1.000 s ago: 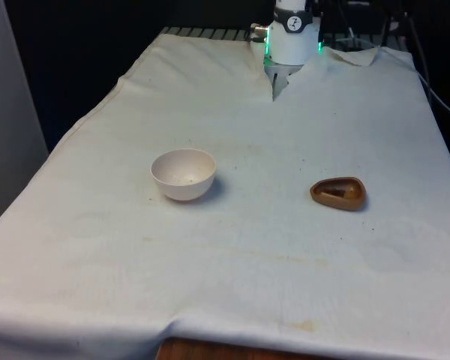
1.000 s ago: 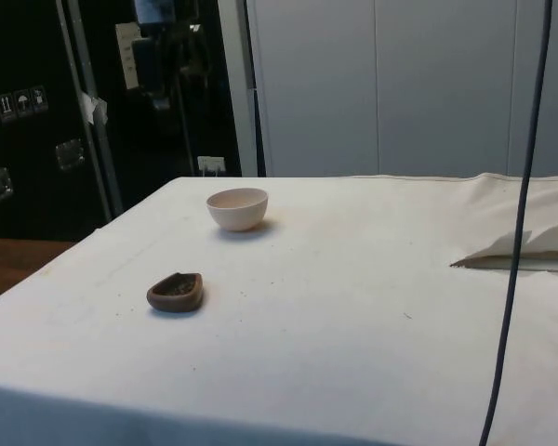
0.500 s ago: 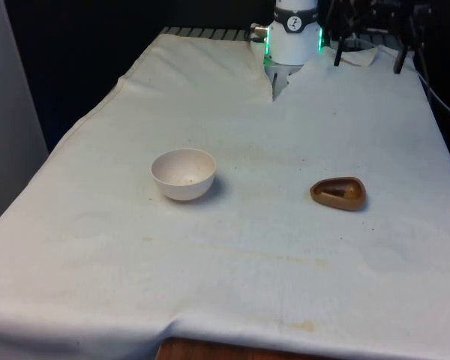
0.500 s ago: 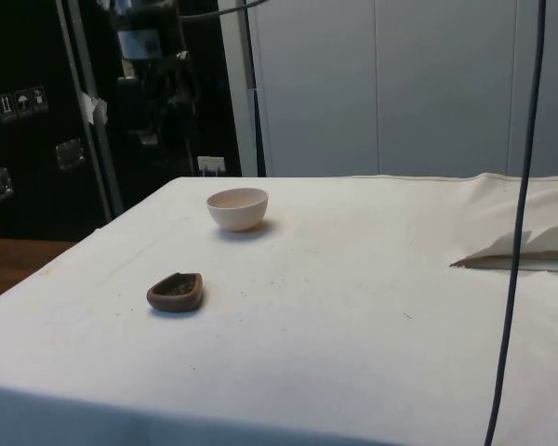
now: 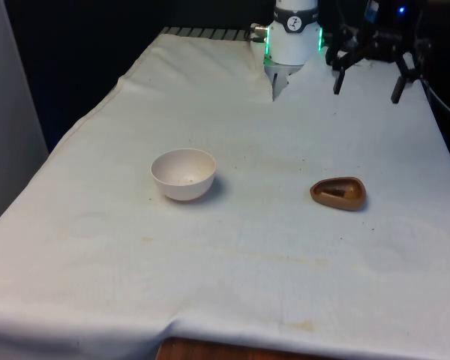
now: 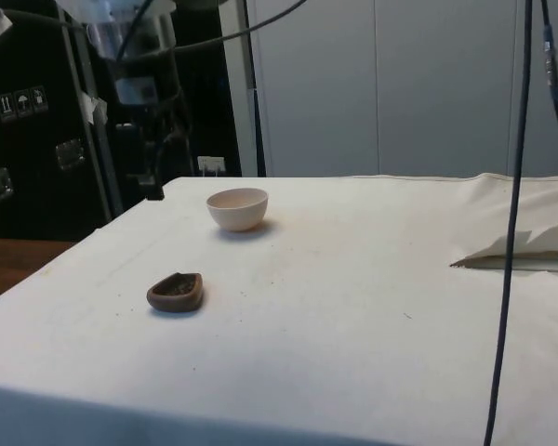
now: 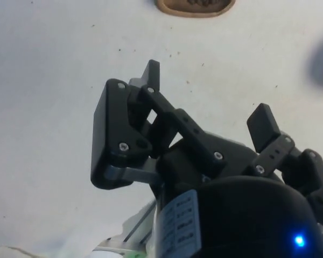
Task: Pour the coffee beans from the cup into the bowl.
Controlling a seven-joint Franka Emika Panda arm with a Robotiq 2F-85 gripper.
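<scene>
Black tool point(image 5: 366, 81) spread wide, empty, above cloth point(image 5: 232, 247).

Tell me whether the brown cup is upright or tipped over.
Upright. The cup sits flat on the white cloth with its opening facing up and dark beans inside; the open gripper hangs apart from it.
</scene>
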